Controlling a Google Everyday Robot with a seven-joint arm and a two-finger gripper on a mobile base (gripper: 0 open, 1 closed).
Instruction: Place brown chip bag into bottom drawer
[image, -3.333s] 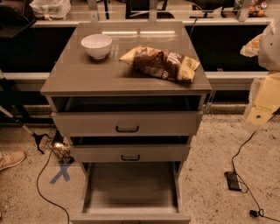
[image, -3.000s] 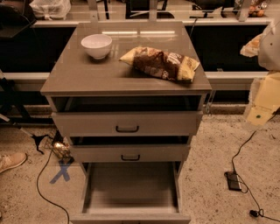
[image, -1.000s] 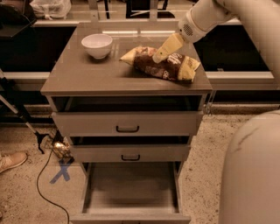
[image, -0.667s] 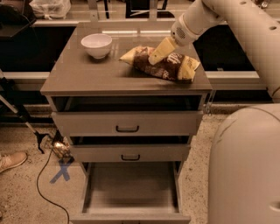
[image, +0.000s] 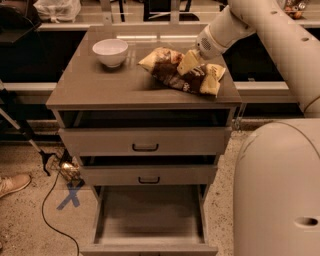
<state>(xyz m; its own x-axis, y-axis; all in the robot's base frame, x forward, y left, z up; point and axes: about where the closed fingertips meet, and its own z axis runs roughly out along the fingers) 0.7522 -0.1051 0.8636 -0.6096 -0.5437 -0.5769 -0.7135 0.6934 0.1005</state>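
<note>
1. My tool is at the brown chip bag, right over its middle part. The tool is partly open and closing to pinch the bag.
2. The bag lies flat on the right half of the bench. One pale end points toward the white bowl, and the other is near the right edge.
3. The bowl stands at the back left, apart from the bag.
4. The bottom drawer is pulled far out, and I see its flat grey floor.
5. The top drawer and middle drawer each have a black handle.
6. My white arm reaches in from the right.
7. A blue cross marks the floor left of the drawers.
</note>
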